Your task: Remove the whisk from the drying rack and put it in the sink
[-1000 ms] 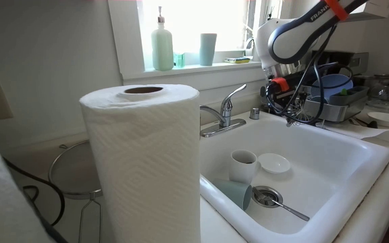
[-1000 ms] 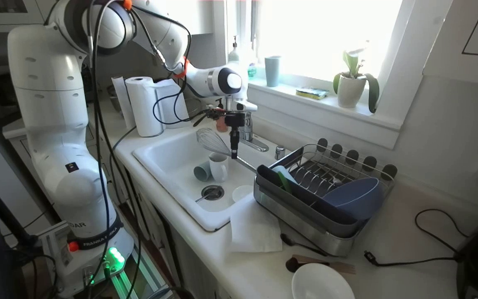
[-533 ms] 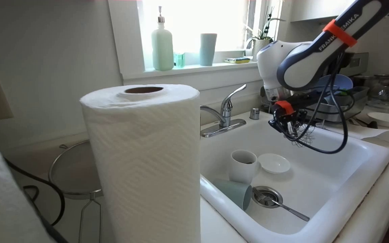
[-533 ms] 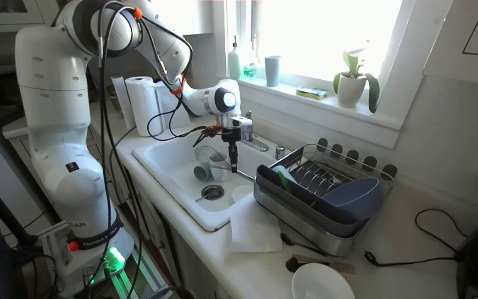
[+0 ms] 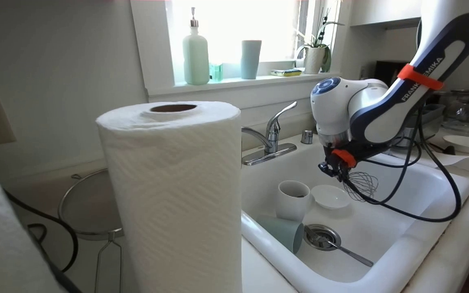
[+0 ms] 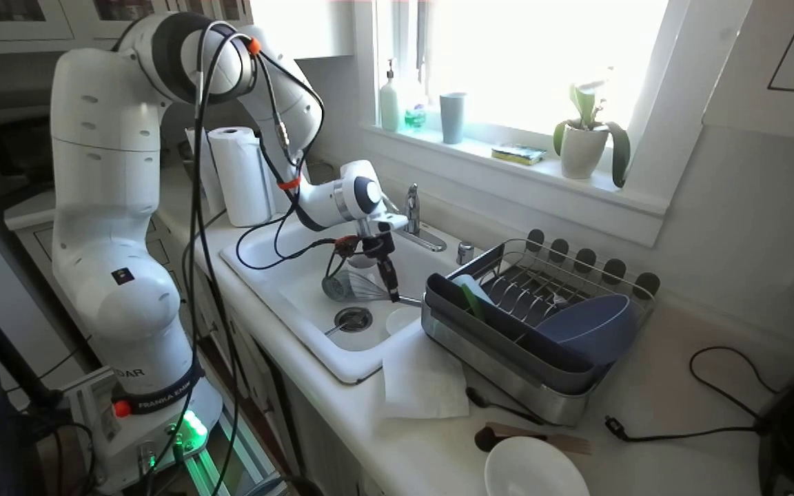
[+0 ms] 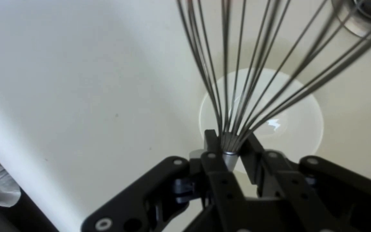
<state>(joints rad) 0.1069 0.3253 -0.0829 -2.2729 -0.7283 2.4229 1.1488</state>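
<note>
The whisk (image 6: 362,292), with silvery wire loops and a thin metal handle, also shows in an exterior view (image 5: 362,187) and the wrist view (image 7: 231,157). My gripper (image 7: 232,138) is shut on it where wires meet handle; it also shows in an exterior view (image 6: 395,296). It holds the whisk tilted, over or inside the white sink (image 6: 280,331). The handle points toward the grey drying rack (image 6: 507,368); its far end meets the rack's corner in the picture, and I cannot tell whether they touch. The sink also shows in an exterior view (image 5: 434,240).
In the sink are a white mug (image 5: 291,207), a teal cup (image 5: 279,232), a small white dish (image 5: 330,197) and a fork (image 5: 354,255) by the drain. The faucet (image 5: 274,132) stands at the back rim. A paper towel roll (image 5: 173,195) and white paper (image 6: 424,386) are nearby.
My gripper has come down from above the sink and tilted, carrying the whisk lower toward the basin. The whisk was held in the earlier frames too. The sink's contents have not moved.
</note>
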